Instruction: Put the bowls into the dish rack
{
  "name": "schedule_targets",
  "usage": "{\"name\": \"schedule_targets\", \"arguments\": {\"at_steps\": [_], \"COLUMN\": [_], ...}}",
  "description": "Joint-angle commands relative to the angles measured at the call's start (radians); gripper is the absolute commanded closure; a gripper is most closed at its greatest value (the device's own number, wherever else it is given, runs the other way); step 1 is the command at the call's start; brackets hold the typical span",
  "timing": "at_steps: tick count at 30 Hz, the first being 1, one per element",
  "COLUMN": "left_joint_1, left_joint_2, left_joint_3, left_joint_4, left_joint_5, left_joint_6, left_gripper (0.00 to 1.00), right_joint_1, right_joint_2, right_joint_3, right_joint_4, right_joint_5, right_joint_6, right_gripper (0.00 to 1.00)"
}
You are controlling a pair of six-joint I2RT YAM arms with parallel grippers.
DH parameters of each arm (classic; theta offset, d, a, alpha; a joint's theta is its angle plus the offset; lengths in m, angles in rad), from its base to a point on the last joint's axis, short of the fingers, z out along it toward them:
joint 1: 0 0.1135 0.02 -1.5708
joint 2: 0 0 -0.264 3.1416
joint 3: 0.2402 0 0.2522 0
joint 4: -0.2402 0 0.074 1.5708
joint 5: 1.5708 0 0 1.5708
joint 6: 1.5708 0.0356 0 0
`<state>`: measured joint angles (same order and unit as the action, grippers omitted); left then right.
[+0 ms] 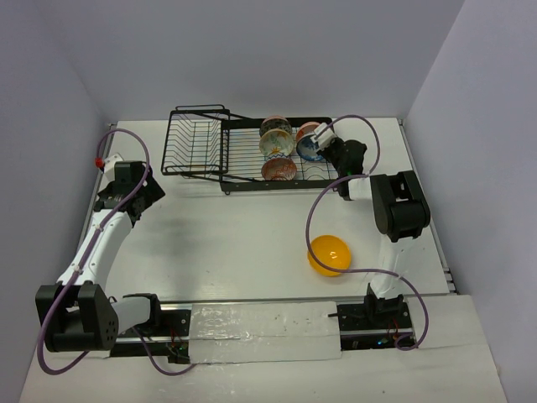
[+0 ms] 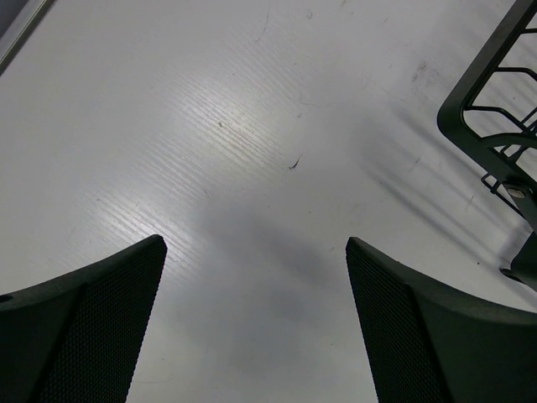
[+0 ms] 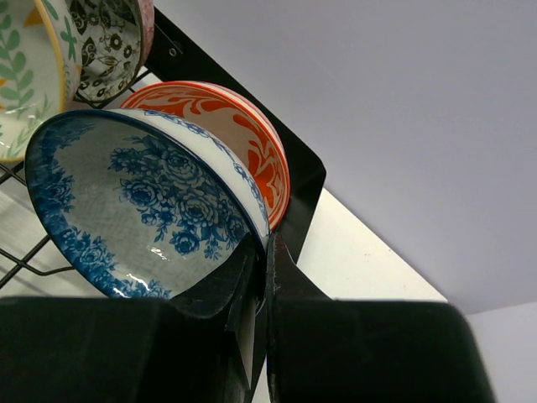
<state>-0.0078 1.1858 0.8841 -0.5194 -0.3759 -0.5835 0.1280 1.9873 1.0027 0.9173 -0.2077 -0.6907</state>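
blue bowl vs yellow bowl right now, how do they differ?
Blue bowl is flower-patterned; yellow bowl is plain. Blue bowl is tilted on edge in the rack; yellow bowl sits mouth-up on the table. The right claw pinches the blue bowl's rim; nothing touches the yellow bowl. Both are round bowls.

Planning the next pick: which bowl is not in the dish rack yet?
The plain orange-yellow bowl. It sits open side up on the table, apart from the rest; every other bowl in view is in the dish rack.
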Motion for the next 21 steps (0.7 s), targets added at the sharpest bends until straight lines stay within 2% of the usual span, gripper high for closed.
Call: {"name": "schedule_targets", "arguments": {"at_steps": [1, 21], "left_joint_1": [0.005, 0.005], "left_joint_2": [-0.032, -0.06], "left_joint_3": [0.024, 0.021], "left_joint_4": [0.032, 0.035], "left_joint_5": [0.014, 0.02], "left_joint_6": [0.019, 0.021], "left_gripper": [0.06, 0.04], "right_joint_1": [-0.007, -0.028], "right_joint_2": [0.01, -0.068], "right_joint_3": [-0.033, -0.088], "right_joint_4": [0.032, -0.066], "right_joint_5": [0.03, -0.019], "right_joint_6": [-0.05, -0.061], "right_gripper": [1.0, 1.0]}}
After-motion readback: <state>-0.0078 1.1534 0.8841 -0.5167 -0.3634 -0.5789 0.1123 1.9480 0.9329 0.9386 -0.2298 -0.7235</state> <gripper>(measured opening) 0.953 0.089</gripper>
